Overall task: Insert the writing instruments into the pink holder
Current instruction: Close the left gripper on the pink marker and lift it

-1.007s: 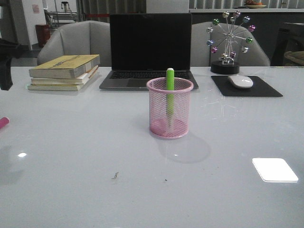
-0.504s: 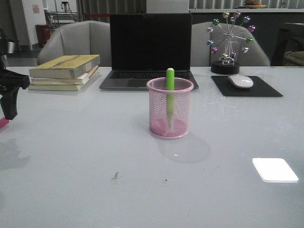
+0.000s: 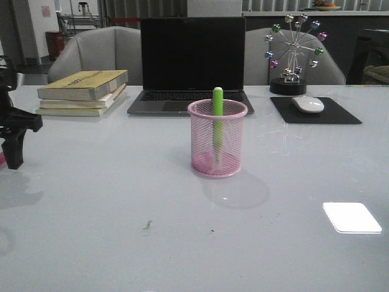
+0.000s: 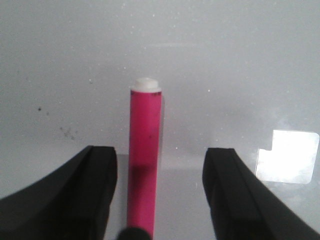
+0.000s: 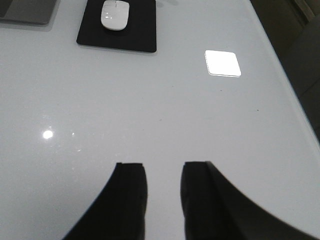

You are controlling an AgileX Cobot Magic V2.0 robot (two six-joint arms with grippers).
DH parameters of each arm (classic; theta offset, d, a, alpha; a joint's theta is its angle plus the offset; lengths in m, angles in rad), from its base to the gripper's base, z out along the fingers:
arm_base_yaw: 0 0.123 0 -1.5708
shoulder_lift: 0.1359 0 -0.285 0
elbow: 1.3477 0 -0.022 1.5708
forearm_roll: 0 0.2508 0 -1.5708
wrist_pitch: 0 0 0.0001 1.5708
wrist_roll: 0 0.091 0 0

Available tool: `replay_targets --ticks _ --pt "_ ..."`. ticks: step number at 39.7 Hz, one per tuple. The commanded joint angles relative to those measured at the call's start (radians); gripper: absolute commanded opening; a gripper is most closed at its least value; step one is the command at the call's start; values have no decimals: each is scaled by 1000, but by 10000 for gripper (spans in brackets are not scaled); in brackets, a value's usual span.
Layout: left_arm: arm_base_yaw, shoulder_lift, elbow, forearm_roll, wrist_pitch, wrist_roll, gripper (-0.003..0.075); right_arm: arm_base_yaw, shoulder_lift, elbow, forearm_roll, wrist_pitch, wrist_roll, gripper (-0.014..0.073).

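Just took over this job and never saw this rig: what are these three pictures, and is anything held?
A two-armed robot at a table. One camera looks forward; one sits on each wrist. Ahead stands the pink cup, the green pen already in it, with books, a laptop and a mouse behind. The left hand is open around the pink pen lying on the table, not gripping. The right hand, open, holds nothing.

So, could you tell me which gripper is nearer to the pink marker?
Left. The left gripper is open with its fingers either side of the pink marker lying on the table. The right gripper is over bare tabletop with no marker in view.
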Motion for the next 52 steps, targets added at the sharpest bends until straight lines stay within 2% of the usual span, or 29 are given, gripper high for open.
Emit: replay_targets --ticks 1,10,19,24,36,44,52 --pt "-7 -33 -25 -2 -5 1 428 -6 -5 -26 -27 -65 -1 319" --pt "-7 3 -25 -2 16 1 417 -6 -5 -26 -27 -64 -1 319" --pt "-7 22 -25 -2 51 1 178 -6 -5 -26 -27 -62 -1 319" --pt "-7 23 -25 -2 53 1 94 -6 -5 -26 -27 -62 -1 319" --pt "-11 9 -25 -30 40 1 95 -6 -5 -26 -27 -62 -1 319" --pt "-58 -84 -37 -74 -109 1 95 -6 -5 -26 -27 -62 -1 319" --pt "-148 -210 -92 -80 -278 1 95 -6 -5 -26 -27 -60 -1 319"
